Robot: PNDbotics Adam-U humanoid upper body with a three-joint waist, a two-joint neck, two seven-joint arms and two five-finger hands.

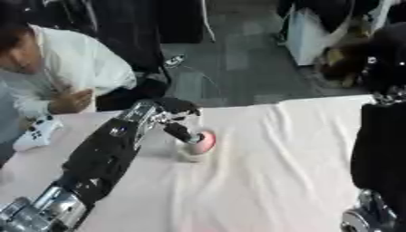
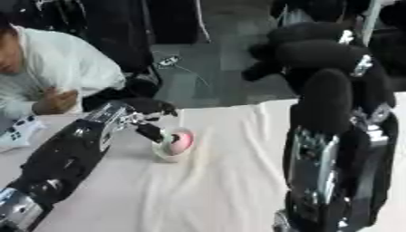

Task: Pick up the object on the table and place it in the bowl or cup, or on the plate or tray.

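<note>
White controller-like device [image 1: 36,131] sits at the far left of the surface, well left of the bowl, untouched. Surface [image 1: 262,181] is covered in pale cloth with some creases. Left arm comes in from lower left and reaches toward the bowl; left hand [image 1: 176,118] is just left of and above the bowl, one dark finger [image 1: 181,132] stretched down so its tip is on or inside the bowl's left rim. The fingers do not pinch anything. Small whitish bowl [image 1: 190,154] sits left of the surface's centre, with something pink-red and rounded [image 1: 206,141] in or on its right side; could be the task object already inside, could be the bowl's inner colour, cannot say which. No other loose object visible on the cloth. Handling guess: pink thing looks small and light, probably smooth and rounded, so it may roll or slip from a pinch; best taken across its widest part from above. The bowl looks light too and could skid or tip on the cloth if nudged at the rim. Right arm [image 2: 329,136] fills the area well right of the bowl, raised and close to the camera; its hand isn't distinguishable, fingers not readable.
</note>
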